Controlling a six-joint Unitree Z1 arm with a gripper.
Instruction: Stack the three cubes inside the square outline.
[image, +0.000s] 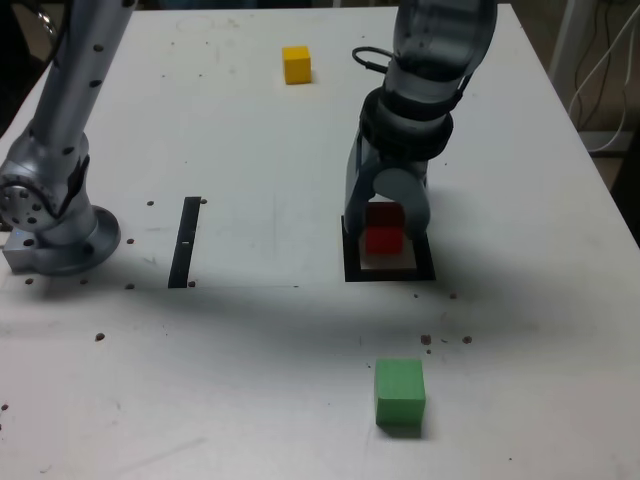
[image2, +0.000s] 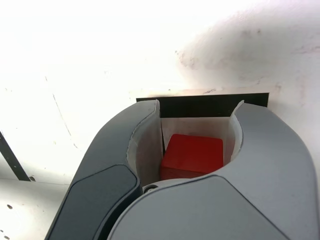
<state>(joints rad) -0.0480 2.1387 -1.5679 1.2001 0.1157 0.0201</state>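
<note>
Red cube (image2: 195, 154) between fingers (image2: 112, 140), within outline (image2: 210, 105) (black)

Reaching down low with the arm (image: 440, 45).
Leaning a little in the exterior view, with the gripper (image2: 200, 103) pointing down, closed in with its two big, round gray fingers (image2: 280, 145), tips apart.
</note>
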